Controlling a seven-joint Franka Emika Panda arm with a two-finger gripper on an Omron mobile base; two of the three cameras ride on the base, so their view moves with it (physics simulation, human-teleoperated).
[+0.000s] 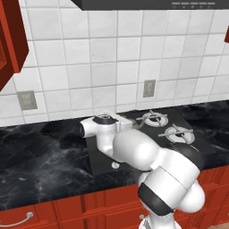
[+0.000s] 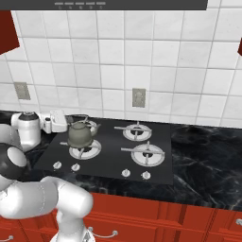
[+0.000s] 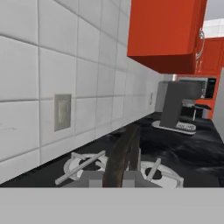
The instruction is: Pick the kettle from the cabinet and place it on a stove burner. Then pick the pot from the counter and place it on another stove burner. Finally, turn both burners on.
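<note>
**A:** Grey-green, the kettle (image 2: pixel 80 136). Where does it sit?

**B:** Upright on the front left burner (image 2: pixel 90 152) of the black cooktop (image 2: pixel 111 160), in the right base view. From the left base view the arm's white bulk covers it completely.

**A:** And the gripper (image 3: pixel 114 177)?

**B:** Closed, but not all the way. In the hand view the kettle's dark arched handle rises straight up between the two tips, so it looks pinched there. The contact itself is cut off at the bottom of that view.

**A:** What else is hard to read?

**B:** The kettle's body is out of the hand view. The grate beneath shows only in part.

**A:** Room around it?

**B:** The two right-hand burners (image 2: pixel 147 154) stand bare, well apart from the kettle. The white knobs (image 2: pixel 57 165) run along the cooktop's front edge. The tiled wall (image 2: pixel 156 61) is close behind. To the right, the black counter (image 3: pixel 192 153) runs open to a dark coffee machine (image 3: pixel 175 107) under the red cabinet (image 3: pixel 164 30).
</note>
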